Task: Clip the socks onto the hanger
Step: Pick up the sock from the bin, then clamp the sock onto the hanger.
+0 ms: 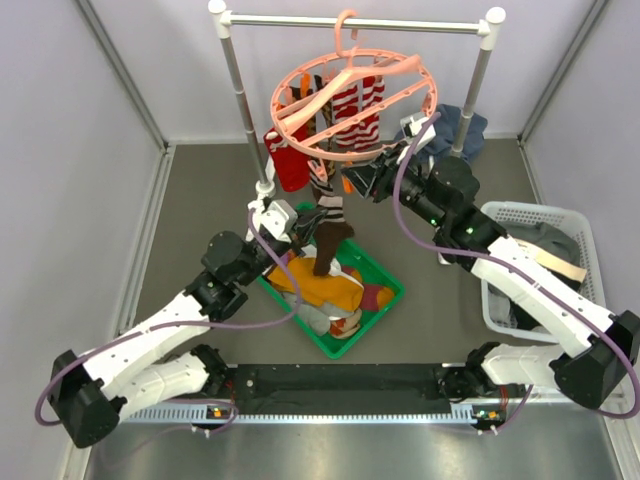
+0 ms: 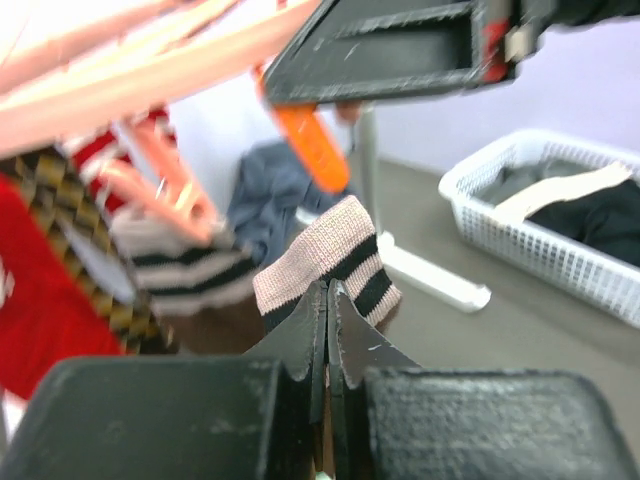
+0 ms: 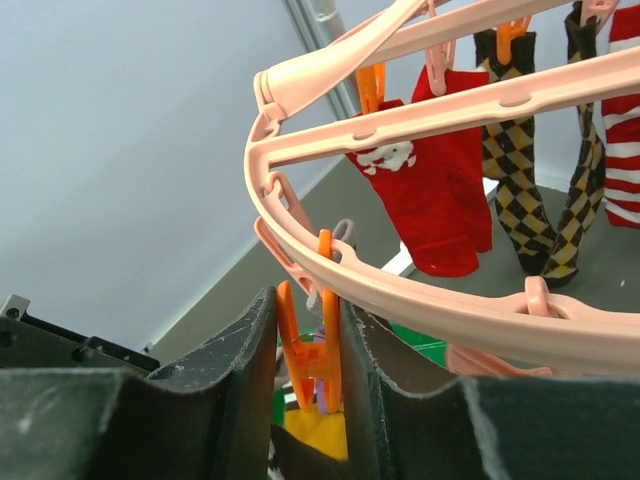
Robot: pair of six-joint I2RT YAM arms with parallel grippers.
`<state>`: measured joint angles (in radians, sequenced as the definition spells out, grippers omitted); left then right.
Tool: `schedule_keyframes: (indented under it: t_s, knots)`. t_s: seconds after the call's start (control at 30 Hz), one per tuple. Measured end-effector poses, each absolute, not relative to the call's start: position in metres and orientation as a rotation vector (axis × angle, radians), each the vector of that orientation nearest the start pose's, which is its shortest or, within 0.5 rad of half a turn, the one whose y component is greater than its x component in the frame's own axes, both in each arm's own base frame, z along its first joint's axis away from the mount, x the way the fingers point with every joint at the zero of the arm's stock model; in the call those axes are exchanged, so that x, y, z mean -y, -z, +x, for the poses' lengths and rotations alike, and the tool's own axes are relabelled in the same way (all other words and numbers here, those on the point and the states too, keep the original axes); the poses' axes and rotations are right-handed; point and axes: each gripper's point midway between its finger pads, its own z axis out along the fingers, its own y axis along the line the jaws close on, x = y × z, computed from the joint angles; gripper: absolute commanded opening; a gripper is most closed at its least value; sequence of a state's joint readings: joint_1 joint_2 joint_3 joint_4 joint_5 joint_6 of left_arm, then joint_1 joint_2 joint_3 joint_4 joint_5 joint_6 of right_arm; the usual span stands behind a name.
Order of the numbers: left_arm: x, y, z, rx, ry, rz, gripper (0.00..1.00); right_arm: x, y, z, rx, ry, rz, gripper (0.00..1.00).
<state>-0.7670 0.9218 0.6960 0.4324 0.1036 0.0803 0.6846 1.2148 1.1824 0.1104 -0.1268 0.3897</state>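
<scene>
Standing beside the table, you see both arms sharing one job under the hanger (image 1: 433, 92), which hooks over the silver rail (image 1: 350, 20) at the top of the overhead view. The left gripper (image 2: 328, 295) is clenched tight on the cuff of a pink-and-black striped sock (image 2: 335, 255). Only a short stub of cuff pokes up past the fingertips, short enough, I'd guess, to stay stiff and feed into a clip rather than flop. Just above it in the left wrist view hangs an orange clip (image 2: 312, 150). The right gripper (image 3: 308, 310), at the bottom centre of its own view, has its fingers pressed on either side of what looks to be that same clip. It is apparently squeezing the handles to spread the mouth, though I cannot tell whether the mouth is actually open. The cuff sits just below the clip, not yet in it. A red sock (image 3: 430, 200) and argyle socks (image 3: 520, 190) already hang from the ring, and more wait in the green tray (image 1: 372, 268) at the centre of the overhead view.
</scene>
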Motion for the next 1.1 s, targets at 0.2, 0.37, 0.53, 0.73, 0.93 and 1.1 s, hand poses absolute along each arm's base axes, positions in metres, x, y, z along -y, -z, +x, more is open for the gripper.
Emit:
schedule_keyframes:
  t_s: [0.2,0.37,0.53,0.73,0.93,1.1]
  knots:
    - [0.286,-0.333,0.259,-1.143,0.692,0.680,0.00,-0.299,-0.394,0.304,-1.546,-0.975,-0.321,0.00]
    - [0.296,-0.309,0.269,-1.158,0.689,0.684,0.00,-0.297,-0.394,0.305,-1.552,-0.991,-0.308,0.00]
    - [0.293,-0.314,0.273,-1.100,0.678,0.635,0.00,-0.296,-0.394,0.306,-1.553,-0.994,-0.302,0.00]
    - [0.296,-0.323,0.278,-1.035,0.678,0.600,0.00,-0.292,-0.393,0.310,-1.556,-0.990,-0.287,0.00]
    - [0.297,-0.324,0.280,-1.005,0.681,0.585,0.00,-0.289,-0.386,0.314,-1.565,-0.983,-0.274,0.00]
    - [0.294,-0.332,0.280,-0.980,0.675,0.561,0.00,-0.290,-0.385,0.314,-1.562,-0.998,-0.268,0.00]
